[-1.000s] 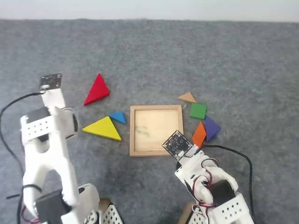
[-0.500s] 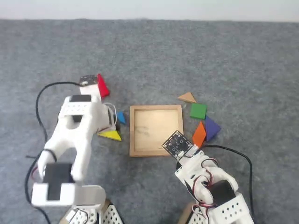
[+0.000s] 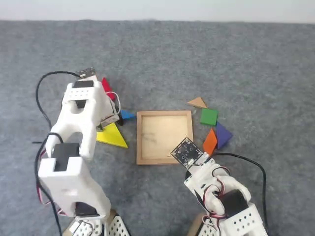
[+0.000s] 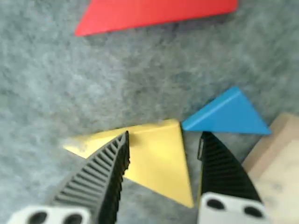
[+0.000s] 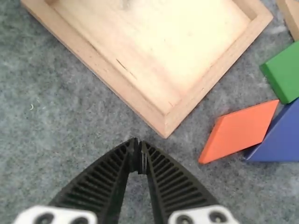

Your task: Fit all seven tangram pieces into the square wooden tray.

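While the left arm (image 3: 81, 118) stretches over the yellow triangle (image 3: 114, 138) in the high view, the wooden tray (image 3: 139, 140) sits mid-table on the grey mat (image 3: 246, 59). A red triangle (image 3: 108, 88) and a blue triangle (image 3: 127, 115) lie on the mat off one side of it. A tan triangle (image 3: 198, 102), green square (image 3: 208, 117), orange parallelogram (image 3: 210, 141) and purple triangle (image 3: 224, 135) lie off the other side.

From the left wrist, the left gripper (image 4: 164, 137) is spread open, its jaws astride a corner of the yellow triangle, just beside the blue one.

From the right wrist, the right gripper (image 5: 138, 142) is pressed closed, fingertip to fingertip, over the mat just off the tray's corner, near the orange parallelogram.
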`<state>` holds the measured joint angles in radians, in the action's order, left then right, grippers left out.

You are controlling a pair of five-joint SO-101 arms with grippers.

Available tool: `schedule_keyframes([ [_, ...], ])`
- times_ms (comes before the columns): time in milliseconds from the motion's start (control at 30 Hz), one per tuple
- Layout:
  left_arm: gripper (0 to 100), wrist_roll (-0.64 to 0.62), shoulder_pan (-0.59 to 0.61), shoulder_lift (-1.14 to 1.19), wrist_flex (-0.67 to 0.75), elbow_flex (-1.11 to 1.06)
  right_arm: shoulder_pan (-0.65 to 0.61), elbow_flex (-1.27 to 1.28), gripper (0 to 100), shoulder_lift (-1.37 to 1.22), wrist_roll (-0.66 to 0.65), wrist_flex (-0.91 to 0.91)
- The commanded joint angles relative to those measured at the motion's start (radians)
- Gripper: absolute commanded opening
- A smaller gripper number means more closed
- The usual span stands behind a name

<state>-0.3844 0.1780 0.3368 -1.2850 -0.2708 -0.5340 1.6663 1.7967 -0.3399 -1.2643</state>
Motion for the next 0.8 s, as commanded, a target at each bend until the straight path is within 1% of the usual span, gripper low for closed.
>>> schedule_keyframes([
  [0, 23, 0.207, 0.014, 0.040, -0.048, -0.025, 0.013, 0.015, 0.9, 0.015, -0.008, 0.021],
  [100, 23, 0.298, 0.011, -0.011, -0.035, -0.074, 0.050, -0.029, 0.9, 0.013, -0.009, 0.005],
  [200, 23, 0.373, 0.012, -0.106, 0.020, -0.171, 0.186, -0.058, 1.2, 0.016, -0.009, -0.059],
  [300, 23, 0.453, 0.015, -0.218, 0.095, -0.309, 0.254, -0.127, 1.3, 0.007, -0.008, -0.059],
  [400, 23, 0.494, 0.032, -0.315, 0.140, -0.403, 0.260, -0.178, 3.9, 0.004, -0.002, -0.051],
  [467, 23, 0.525, 0.052, -0.370, 0.169, -0.449, 0.262, -0.199, 9.9, 0.004, 0.014, -0.050],
  [567, 23, 0.594, 0.057, -0.440, 0.212, -0.526, 0.266, -0.218, 18.5, 0.001, 0.086, -0.028],
  [667, 23, 0.641, 0.051, -0.519, 0.249, -0.595, 0.266, -0.236, 19.4, -0.059, 0.135, 0.024],
  [733, 23, 0.678, 0.055, -0.565, 0.265, -0.634, 0.266, -0.279, 19.5, -0.160, 0.158, 0.050],
  [767, 23, 0.717, 0.060, -0.582, 0.265, -0.650, 0.266, -0.315, 19.5, -0.229, 0.172, 0.058],
])
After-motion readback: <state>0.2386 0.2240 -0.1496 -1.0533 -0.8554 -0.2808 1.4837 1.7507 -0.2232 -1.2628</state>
